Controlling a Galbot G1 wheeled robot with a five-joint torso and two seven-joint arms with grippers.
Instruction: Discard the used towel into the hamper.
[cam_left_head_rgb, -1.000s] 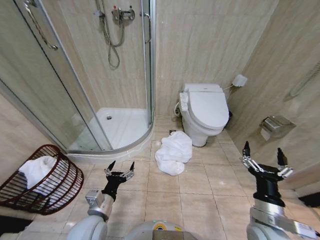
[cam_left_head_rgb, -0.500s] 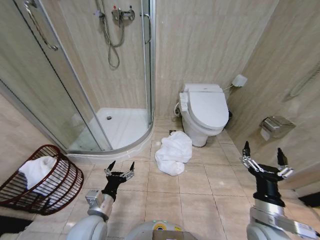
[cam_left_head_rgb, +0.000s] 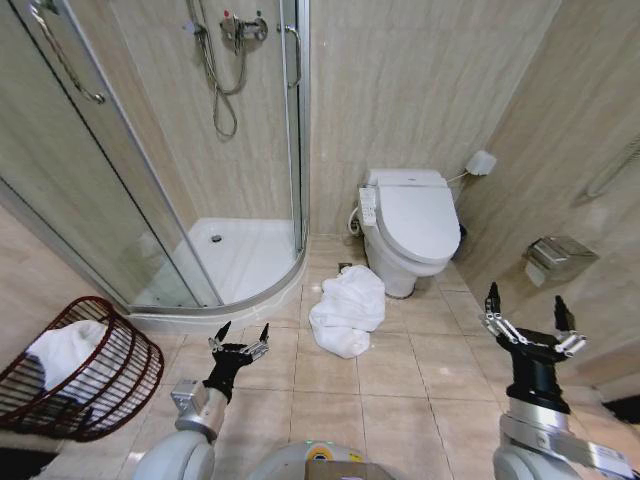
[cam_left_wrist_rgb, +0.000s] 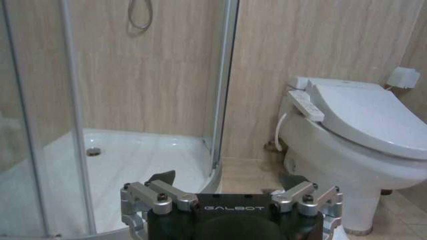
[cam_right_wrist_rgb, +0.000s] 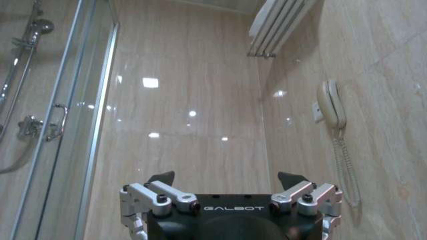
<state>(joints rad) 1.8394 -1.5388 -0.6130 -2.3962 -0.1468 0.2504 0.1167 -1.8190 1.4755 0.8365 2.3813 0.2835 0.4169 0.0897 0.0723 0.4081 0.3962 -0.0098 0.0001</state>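
left pincer (cam_left_head_rgb: 243, 333) open, right pincer (cam_left_head_rgb: 521, 311) open, raised

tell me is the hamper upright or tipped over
Upright. The hamper stands upright on the floor, its open mouth facing up, with a white towel already inside.

Head cam sits high, looks fwd and down over the bathroom floor: shower stall (cam_left_head_rgb: 215, 160) at 11 o'clock, toilet (cam_left_head_rgb: 412, 225) at 1 o'clock, both grippers at the near edge. Left wrist cam rides low behind the left gripper (cam_left_wrist_rgb: 228, 180), faces level at the shower stall (cam_left_wrist_rgb: 120, 145) and toilet (cam_left_wrist_rgb: 353, 145), close to both; it shares these 2 w/ head cam. Right wrist cam sits behind the right gripper (cam_right_wrist_rgb: 227, 180), tilted up at the wall (cam_right_wrist_rgb: 193, 100), wall phone (cam_right_wrist_rgb: 331, 111) at 2 o'clock.
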